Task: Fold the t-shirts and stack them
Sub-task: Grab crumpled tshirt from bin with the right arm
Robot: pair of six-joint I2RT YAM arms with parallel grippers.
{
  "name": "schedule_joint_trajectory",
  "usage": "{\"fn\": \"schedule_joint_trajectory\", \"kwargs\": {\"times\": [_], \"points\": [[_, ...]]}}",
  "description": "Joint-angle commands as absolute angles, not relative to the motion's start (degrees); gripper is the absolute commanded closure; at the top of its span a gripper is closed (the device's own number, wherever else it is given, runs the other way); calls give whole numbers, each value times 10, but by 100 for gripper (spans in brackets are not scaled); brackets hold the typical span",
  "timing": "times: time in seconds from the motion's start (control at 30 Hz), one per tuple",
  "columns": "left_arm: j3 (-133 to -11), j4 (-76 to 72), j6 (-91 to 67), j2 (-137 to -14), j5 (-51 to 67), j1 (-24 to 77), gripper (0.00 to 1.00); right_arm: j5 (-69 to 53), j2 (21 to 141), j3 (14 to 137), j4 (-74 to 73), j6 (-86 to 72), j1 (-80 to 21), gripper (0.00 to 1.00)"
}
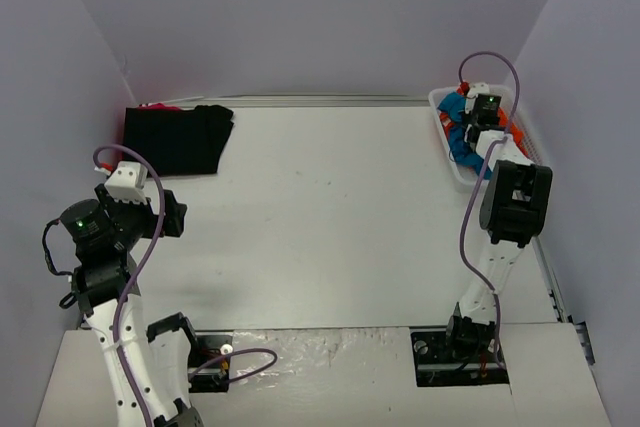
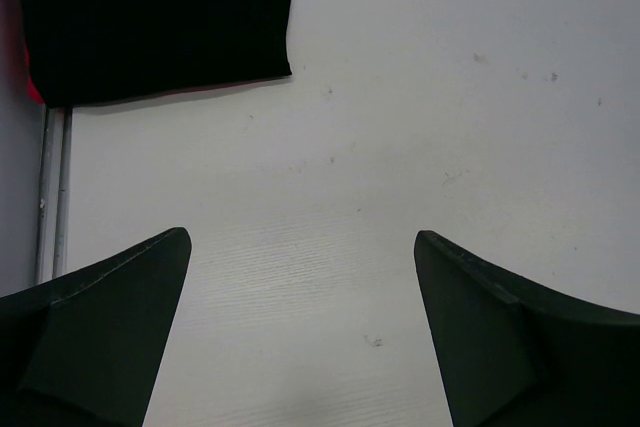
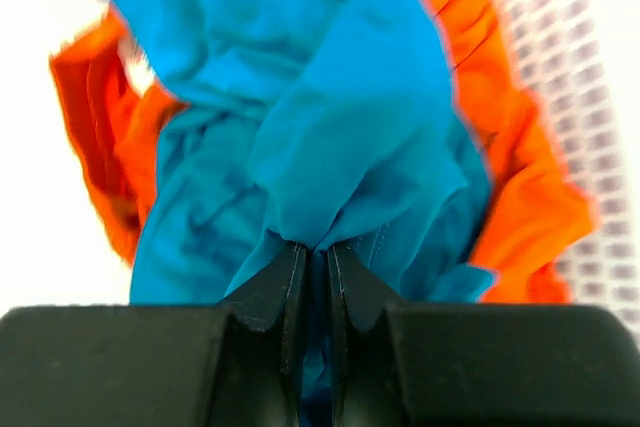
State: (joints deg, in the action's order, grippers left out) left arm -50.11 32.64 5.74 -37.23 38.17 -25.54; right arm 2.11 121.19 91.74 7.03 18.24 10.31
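Note:
A teal-blue t-shirt (image 3: 330, 117) lies crumpled on an orange t-shirt (image 3: 520, 187) in the white basket (image 1: 452, 162) at the far right. My right gripper (image 3: 317, 247) is shut on a fold of the teal-blue t-shirt, with cloth pinched between its jaws. In the top view the right gripper (image 1: 487, 115) reaches down into the basket. A folded black t-shirt (image 1: 178, 137) lies flat at the far left, over a strip of red cloth (image 2: 33, 87). My left gripper (image 2: 300, 247) hangs open over bare table, nearer than the black t-shirt (image 2: 160, 17).
Grey walls close in the table on three sides. The basket's slotted wall (image 3: 570, 37) stands just right of the orange cloth. A metal rail (image 2: 52, 187) runs along the table's left edge. The white tabletop (image 1: 330, 217) lies between the two arms.

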Motion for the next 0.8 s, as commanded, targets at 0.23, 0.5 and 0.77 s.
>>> {"fn": "schedule_joint_trajectory", "kwargs": {"times": [0.23, 0.5, 0.77], "points": [[-507, 307, 49, -367, 394, -259, 6, 86, 1120, 870, 111, 200, 35, 100], [-508, 310, 48, -366, 402, -259, 6, 137, 1061, 872, 95, 209, -12, 100], [-509, 313, 47, -367, 407, -259, 6, 170, 993, 897, 62, 206, -51, 100]]}}
